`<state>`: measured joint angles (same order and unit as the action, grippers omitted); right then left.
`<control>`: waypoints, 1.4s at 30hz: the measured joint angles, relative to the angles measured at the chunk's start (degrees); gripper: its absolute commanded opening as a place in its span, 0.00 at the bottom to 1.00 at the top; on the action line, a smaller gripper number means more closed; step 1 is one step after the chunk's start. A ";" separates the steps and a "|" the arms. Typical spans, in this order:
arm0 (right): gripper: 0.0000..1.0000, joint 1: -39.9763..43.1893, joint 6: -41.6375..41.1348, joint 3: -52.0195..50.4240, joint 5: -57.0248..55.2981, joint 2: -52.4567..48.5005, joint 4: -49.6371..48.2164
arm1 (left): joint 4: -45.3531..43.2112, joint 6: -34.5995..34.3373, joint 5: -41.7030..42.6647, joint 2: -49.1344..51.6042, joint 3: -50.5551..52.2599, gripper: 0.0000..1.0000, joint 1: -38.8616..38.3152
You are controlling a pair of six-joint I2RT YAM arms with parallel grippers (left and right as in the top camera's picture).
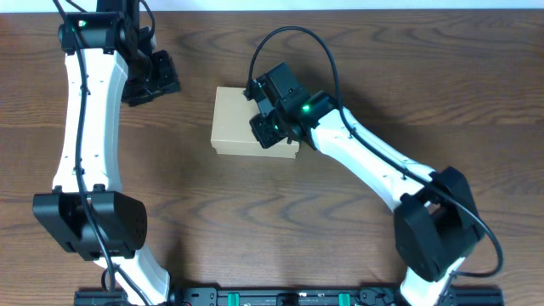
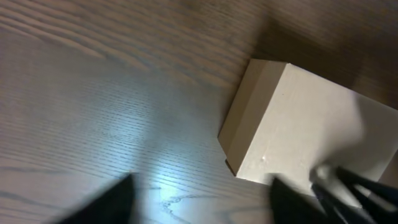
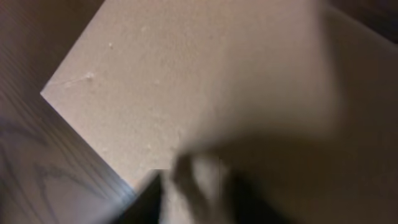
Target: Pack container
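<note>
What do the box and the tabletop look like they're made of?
The box looks like plain tan cardboard with a matte finish: the right wrist view shows a grainy, unprinted face. The table shows dark brown wood grain with a soft sheen in the left wrist view; whether it is solid wood or laminate, I cannot tell.
</note>
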<state>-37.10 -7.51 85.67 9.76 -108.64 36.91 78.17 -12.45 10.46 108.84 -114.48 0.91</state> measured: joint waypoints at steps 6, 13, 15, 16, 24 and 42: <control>0.99 0.11 -1.31 -0.02 -0.17 6.21 0.17 | 3.23 -0.63 0.04 -1.09 0.00 0.95 0.00; 0.99 0.39 -0.46 -0.04 -1.60 15.04 7.45 | 7.52 0.46 -0.79 -5.64 0.00 0.95 0.07; 0.99 0.39 0.94 -0.59 -3.08 18.29 10.51 | 7.50 0.76 -1.31 -8.17 0.00 0.95 0.33; 0.99 0.42 1.51 -0.90 -3.54 19.69 11.26 | 7.43 0.92 -1.46 -9.62 0.02 0.96 0.59; 0.99 2.73 5.49 -12.07 -5.79 38.75 10.16 | 2.75 2.23 -2.14 -28.65 10.84 0.95 3.19; 0.99 4.63 6.84 -39.58 -6.25 77.68 8.96 | -11.37 2.40 1.62 -69.79 52.72 0.96 3.17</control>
<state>-32.47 -0.67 46.09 3.51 -30.96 45.87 66.81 -10.04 12.08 39.05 -61.76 4.08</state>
